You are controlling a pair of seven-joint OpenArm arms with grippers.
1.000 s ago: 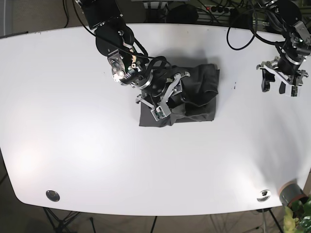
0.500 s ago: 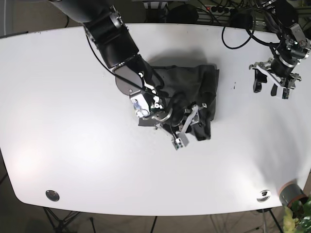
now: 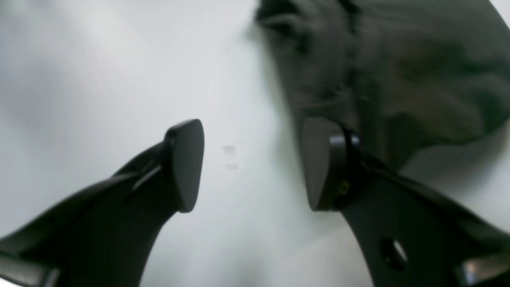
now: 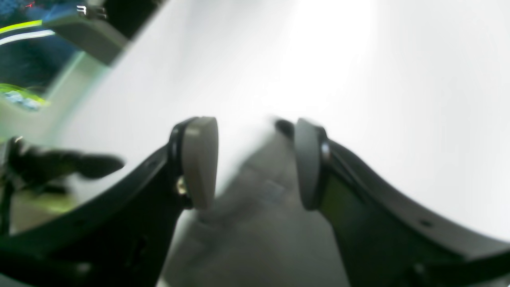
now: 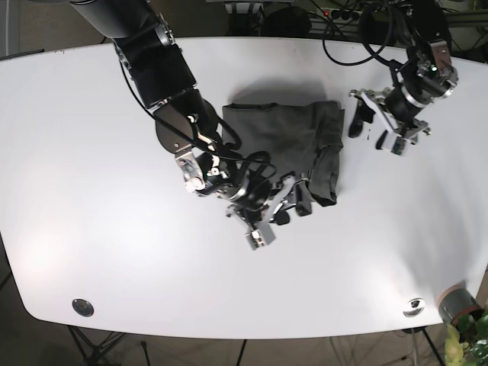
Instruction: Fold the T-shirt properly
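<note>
The dark grey T-shirt (image 5: 286, 137) lies crumpled on the white table (image 5: 99, 191), with a bunched fold along its right side. My right gripper (image 5: 280, 213) is open at the shirt's front edge. In the right wrist view grey fabric (image 4: 259, 227) reaches up between the spread fingers of that gripper (image 4: 255, 163). My left gripper (image 5: 371, 128) is open just right of the shirt and apart from it. In the left wrist view the left gripper (image 3: 251, 163) is over bare table, and the T-shirt (image 3: 398, 59) lies ahead to the right.
Two round metal fittings (image 5: 82, 307) (image 5: 414, 306) sit near the table's front edge. A grey pot with a plant (image 5: 460, 306) stands past the front right corner. Cables (image 5: 358, 38) hang over the back edge.
My right gripper has moved along the shirt's front edge, and the shirt's left part now lies flatter. My left gripper has moved left, close to the shirt's right edge.
</note>
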